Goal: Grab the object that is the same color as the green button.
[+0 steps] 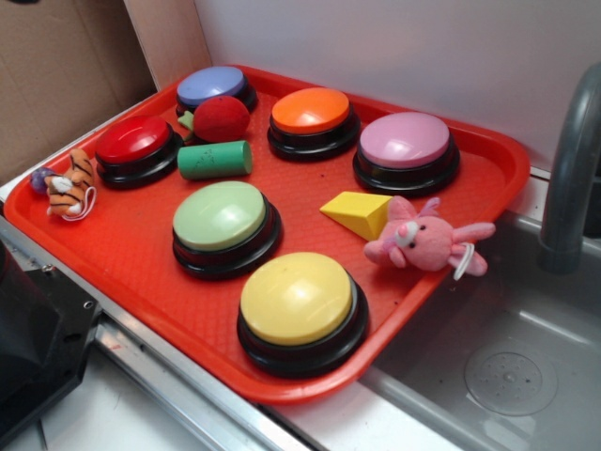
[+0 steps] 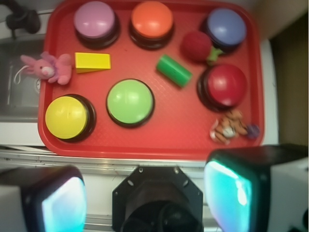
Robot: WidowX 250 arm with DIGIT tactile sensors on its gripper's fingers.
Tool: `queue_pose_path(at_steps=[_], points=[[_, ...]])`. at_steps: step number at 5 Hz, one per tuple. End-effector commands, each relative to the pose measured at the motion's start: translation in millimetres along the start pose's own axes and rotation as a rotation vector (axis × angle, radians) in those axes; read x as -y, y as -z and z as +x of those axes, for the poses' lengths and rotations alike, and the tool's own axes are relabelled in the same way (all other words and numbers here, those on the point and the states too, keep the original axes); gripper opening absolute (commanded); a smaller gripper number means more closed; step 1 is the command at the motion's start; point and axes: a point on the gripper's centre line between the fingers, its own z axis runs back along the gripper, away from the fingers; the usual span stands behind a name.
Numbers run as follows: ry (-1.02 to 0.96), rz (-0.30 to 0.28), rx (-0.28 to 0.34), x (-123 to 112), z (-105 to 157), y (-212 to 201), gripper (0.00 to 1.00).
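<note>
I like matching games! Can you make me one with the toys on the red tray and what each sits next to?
Things:
1. green cylinder
2. pink bunny
3. tiger toy
4. red ball

Places:
A. beside the yellow wedge
B. at the tray's edge by the red button
C. touching the blue button
D. just behind the green button

Pairs: 1-D, 2-A, 3-B, 4-C
</note>
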Motion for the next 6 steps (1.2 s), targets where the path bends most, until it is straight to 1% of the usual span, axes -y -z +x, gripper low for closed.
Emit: queue_pose_path(at_steps=[1, 2, 3, 4, 5, 6], points=[[0.209, -0.008, -0.004, -27.3, 34.4, 45.5, 1.0], [0.217, 0.047, -0.049, -43.8, 43.9, 66.5, 1.0], [0.343, 0.062, -0.051, -57.8, 62.1, 94.0, 1.0], [0.478, 0.075, -0.019, -62.0, 77.1, 120.9, 1.0], [0.603, 0.045, 0.069, -65.4, 86.6, 146.4, 1.0], [0.636, 0.002, 0.069, -69.6, 88.8, 168.3, 1.0]])
